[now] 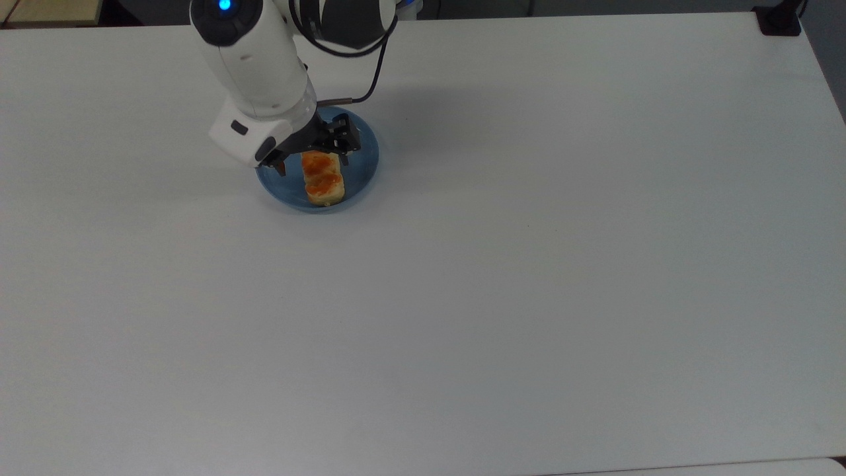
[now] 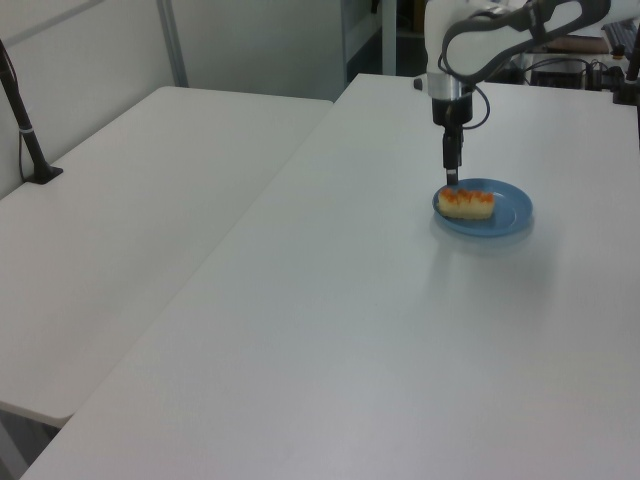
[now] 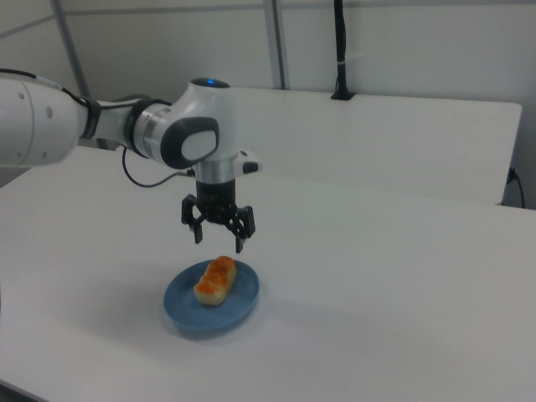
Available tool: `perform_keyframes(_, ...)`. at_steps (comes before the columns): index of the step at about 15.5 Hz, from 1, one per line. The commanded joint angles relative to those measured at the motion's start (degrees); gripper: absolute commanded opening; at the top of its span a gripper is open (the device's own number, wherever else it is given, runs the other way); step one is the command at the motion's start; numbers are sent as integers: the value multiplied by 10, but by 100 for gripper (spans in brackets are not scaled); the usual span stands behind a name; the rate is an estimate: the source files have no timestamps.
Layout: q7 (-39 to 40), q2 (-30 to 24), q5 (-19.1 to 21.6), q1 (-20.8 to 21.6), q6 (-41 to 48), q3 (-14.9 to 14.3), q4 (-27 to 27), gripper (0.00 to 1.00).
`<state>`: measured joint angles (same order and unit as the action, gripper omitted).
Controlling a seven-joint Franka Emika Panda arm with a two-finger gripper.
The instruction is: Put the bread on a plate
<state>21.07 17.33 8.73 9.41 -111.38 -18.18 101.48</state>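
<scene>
The bread (image 1: 322, 177) (image 2: 466, 203) (image 3: 215, 279), pale yellow with orange-brown bumps, lies flat on the round blue plate (image 1: 362, 162) (image 2: 510, 210) (image 3: 239, 308). My gripper (image 1: 310, 153) (image 2: 451, 178) (image 3: 219, 233) hangs open a short way above the bread, touching nothing. In the right view its two black fingers (image 3: 239, 234) stand spread apart with air between them and the loaf. The white arm reaches in from the top view's upper left and covers part of the plate's far rim there.
The plate sits on a broad white table (image 1: 529, 264). A second white table (image 2: 130, 200) stands beside it at the left view's left, with a black post (image 2: 25, 130) clamped on it. A black clamp (image 1: 780, 20) sits at the top view's upper right corner.
</scene>
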Motion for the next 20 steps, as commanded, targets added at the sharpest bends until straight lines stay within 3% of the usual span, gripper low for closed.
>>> perform_keyframes(1,-46,-56,-28,5,-11,1,0,100)
perform_keyframes(4,-62,-122,-41,-2,-2,1,-2,100)
perform_keyframes(9,-63,-199,-51,-15,114,2,-33,100)
perform_keyframes(10,-63,-200,-52,-19,134,9,-41,100)
perform_keyframes(13,-65,-203,-52,-75,165,90,-50,100)
perform_keyframes(14,-65,-204,-52,-82,172,104,-51,100)
perform_keyframes(18,-141,-208,-53,-79,176,119,-52,100)
perform_keyframes(20,-142,-208,-51,-77,173,120,-52,100)
